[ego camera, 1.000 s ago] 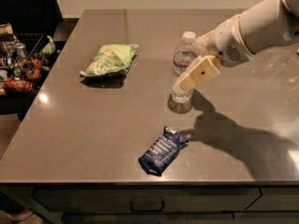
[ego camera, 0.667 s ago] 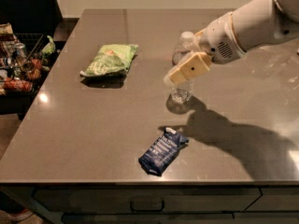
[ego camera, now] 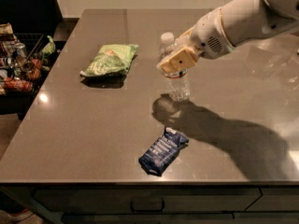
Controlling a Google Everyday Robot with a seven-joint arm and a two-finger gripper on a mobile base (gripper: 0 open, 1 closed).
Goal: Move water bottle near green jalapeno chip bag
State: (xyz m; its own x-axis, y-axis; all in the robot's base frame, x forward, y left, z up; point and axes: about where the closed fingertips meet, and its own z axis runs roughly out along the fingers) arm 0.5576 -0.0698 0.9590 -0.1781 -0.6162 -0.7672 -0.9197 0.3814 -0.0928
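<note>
**Item 1, gripper** (ego camera: pixel 170 63): over mid-table, right of centre. Tan pad (ego camera: pixel 180 59) lies across the label band; 2nd finger hidden behind. Reads as closing on bottle.

**Item 2, water bottle** (ego camera: pixel 179 87): clear thin plastic, ribbed lower body, white cap, slightly tilted. Base at or just above tabletop, can't tell which.
- Wall prob. flexes: grip firm, not crushing.
- Step: carry left w/ base clear of surface, set upright just beside bag, not on it.

**Item 3, green jalapeno chip bag** (ego camera: pixel 111 59): crinkled, pillow-shaped, soft, lying flat. Left of bottle, apart.

**Item 4, dark blue packet** (ego camera: pixel 162 150): glossy, flat, near front edge. Off the route.

**Item 5, table** (ego camera: pixel 93 125): smooth grey, reflective.
</note>
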